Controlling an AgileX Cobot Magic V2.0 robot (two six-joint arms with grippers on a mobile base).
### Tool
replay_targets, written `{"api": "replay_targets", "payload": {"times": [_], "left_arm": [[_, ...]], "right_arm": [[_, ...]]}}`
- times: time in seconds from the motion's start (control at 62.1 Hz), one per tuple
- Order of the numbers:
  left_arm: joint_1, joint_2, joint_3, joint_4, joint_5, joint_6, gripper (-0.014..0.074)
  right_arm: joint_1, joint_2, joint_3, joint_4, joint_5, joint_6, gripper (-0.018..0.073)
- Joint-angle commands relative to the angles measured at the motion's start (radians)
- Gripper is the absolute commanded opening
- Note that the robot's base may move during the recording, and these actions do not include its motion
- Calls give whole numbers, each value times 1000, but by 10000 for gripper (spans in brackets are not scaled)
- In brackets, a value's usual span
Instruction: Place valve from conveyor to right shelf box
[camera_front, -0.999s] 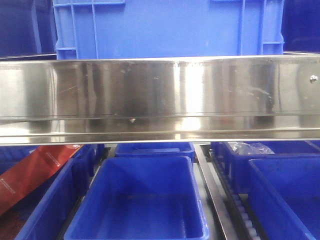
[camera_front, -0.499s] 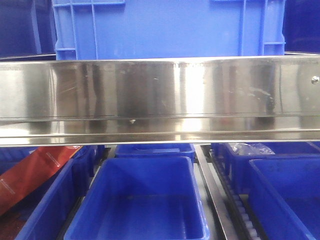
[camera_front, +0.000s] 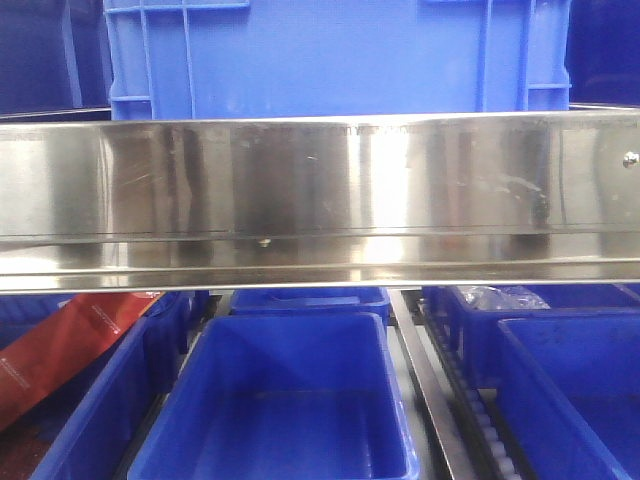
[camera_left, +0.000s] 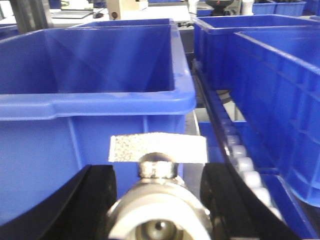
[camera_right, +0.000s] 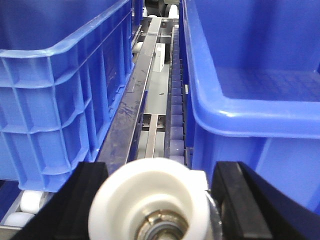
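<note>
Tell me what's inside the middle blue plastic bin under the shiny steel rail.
The middle blue plastic bin looks empty: only bare floor and walls show. Its near end is cut off by the picture's edge, so that part is unseen.

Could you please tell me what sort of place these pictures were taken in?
Most likely a factory or warehouse parts-storage area. Rows of blue plastic bins sit on a flow rack with white roller tracks between them, under a stainless steel shelf rail.
</note>
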Motion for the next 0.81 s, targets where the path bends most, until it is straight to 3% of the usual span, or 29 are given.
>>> {"api": "replay_targets", "payload": {"times": [0.0, 0.29, 0.515, 0.789], "left_arm": [[-25, -3, -15, -28, -58, -4, -111], [-104, 88, -165, -40, -21, -4, -111], [-195, 347, -400, -40, -18, -4, -111], [-386, 653, -691, -40, 2, -4, -111]], "right_arm": [[12, -8, -27, 13, -84, -6, -160], [67, 20, -141, 16, -95, -6, -151], [181, 178, -280, 18, -98, -6, -151], [230, 413, -463, 25, -195, -6, -151]]}}
